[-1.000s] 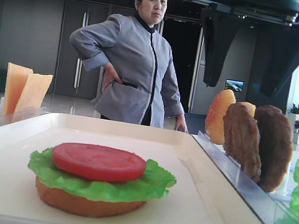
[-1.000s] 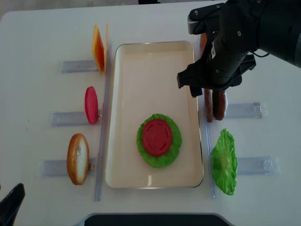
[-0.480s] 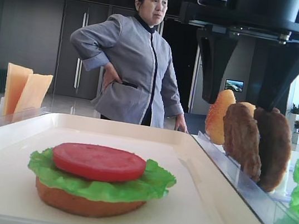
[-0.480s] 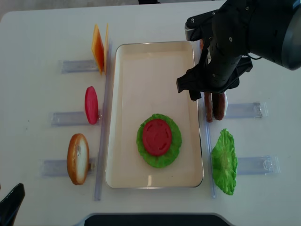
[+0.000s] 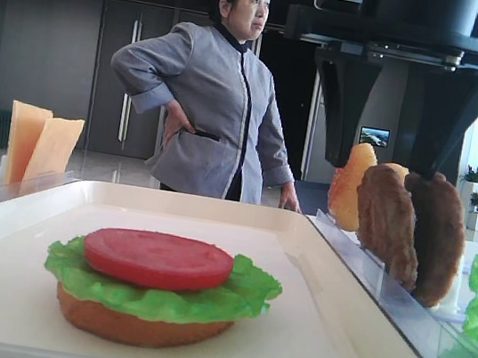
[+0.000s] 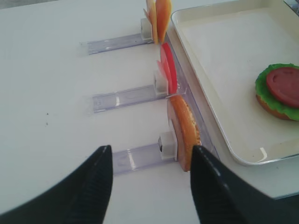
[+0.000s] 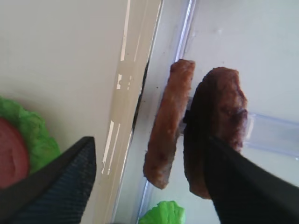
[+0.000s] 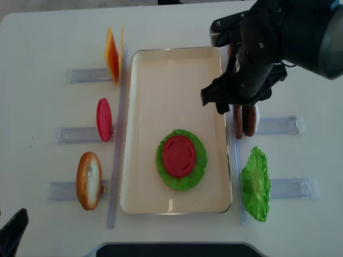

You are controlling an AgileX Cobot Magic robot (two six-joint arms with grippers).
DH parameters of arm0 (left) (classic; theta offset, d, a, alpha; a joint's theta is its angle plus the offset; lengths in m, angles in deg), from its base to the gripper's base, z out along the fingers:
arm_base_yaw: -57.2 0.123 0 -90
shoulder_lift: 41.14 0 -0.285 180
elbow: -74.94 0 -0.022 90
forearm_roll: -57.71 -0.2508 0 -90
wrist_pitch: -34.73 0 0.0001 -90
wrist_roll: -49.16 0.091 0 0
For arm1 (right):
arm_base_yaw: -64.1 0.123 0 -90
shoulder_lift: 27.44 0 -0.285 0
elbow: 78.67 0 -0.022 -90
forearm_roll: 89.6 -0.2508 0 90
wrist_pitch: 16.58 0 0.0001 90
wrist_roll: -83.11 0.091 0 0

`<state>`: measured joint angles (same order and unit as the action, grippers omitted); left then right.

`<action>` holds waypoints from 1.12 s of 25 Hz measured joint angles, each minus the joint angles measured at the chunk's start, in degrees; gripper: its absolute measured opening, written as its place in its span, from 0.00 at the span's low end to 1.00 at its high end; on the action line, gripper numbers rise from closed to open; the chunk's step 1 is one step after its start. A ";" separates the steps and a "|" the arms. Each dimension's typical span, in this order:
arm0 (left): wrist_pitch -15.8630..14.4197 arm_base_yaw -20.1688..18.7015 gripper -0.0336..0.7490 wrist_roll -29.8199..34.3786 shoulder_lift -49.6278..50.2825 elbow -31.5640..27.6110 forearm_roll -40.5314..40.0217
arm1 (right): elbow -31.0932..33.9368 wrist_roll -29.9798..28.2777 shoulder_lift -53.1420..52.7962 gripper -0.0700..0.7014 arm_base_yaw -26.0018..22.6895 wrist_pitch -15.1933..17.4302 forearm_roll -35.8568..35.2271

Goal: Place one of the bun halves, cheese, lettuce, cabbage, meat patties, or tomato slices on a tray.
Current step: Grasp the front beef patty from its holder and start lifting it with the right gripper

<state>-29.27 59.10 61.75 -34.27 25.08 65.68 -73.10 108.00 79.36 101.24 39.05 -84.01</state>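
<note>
Two arms share our white bench (image 8: 43, 43), and we read it from the left. At the bench's left edge our left hand (image 6: 149, 186) hangs high over bare surface with its fingers spread wide and nothing between them. Just ahead of it three clear holders (image 6: 122, 98) stand in a row beside the tray: the cheese (image 8: 112, 53) slices upright at the far end, a spare tomato slice (image 8: 104, 119) on edge in the middle, and a sesame bun half (image 8: 89, 180) on edge at the near end.

In the middle lies the cream tray (image 8: 161, 69), long side running away from us. On its near half sits a stack: a flat bun base (image 5: 136, 324) touching the tray floor, the lettuce (image 8: 201, 160) leaf on it, and a red tomato slice (image 8: 178, 156) on top.

Right of the tray, our right hand (image 8: 240, 101) is poised over the two meat patties (image 7: 191, 126), which stand on edge in their holder just outside the rim. Its fingers (image 7: 243, 186) are apart and straddle only the inner patty; from the wrist view one finger looks close to the outer patty, though we cannot tell if it touches. Behind the patties stands another bun half (image 5: 350, 185). Nearer us, a second lettuce leaf (image 8: 255, 184) stands in its holder.
</note>
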 joint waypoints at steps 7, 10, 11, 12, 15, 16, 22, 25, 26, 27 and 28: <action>0.00 0.00 0.56 0.00 0.00 0.00 0.00 | -0.19 -1.21 0.00 0.69 0.00 0.87 -1.43; 0.00 0.00 0.56 0.00 0.00 0.00 0.00 | -0.19 -1.63 0.00 0.69 0.00 0.93 -1.74; 0.00 0.00 0.56 0.00 0.00 0.00 0.00 | -0.26 -1.69 0.00 0.69 0.00 0.99 -1.78; 0.00 0.00 0.56 0.00 0.00 0.00 0.00 | -0.36 -1.75 0.00 0.69 0.00 1.22 -1.86; 0.00 0.00 0.56 0.00 0.00 0.00 0.00 | -1.73 -1.80 0.20 0.69 0.00 2.49 -2.56; 0.00 0.00 0.56 0.00 0.00 0.00 0.00 | -2.34 -1.86 0.26 0.69 0.00 2.87 -2.61; 0.00 0.00 0.56 0.00 0.00 0.00 0.00 | -3.59 -2.19 0.26 0.69 0.00 3.27 -2.88; 0.00 0.00 0.56 0.00 0.00 0.00 0.00 | -3.59 -2.46 0.26 0.69 0.00 3.29 -3.99; 0.00 0.00 0.56 0.00 0.00 0.00 0.00 | -3.59 -2.98 0.26 0.69 0.00 3.34 -4.72; 0.00 0.00 0.56 0.00 0.00 0.00 0.00 | -3.59 -3.42 0.33 0.69 0.00 3.41 -5.59; 0.00 0.00 0.56 0.00 0.00 0.00 0.00 | -3.60 -3.64 0.46 0.69 0.00 3.41 -5.59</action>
<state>-29.27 59.10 61.75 -34.27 25.08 65.68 -76.70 104.36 79.83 101.24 42.47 -89.60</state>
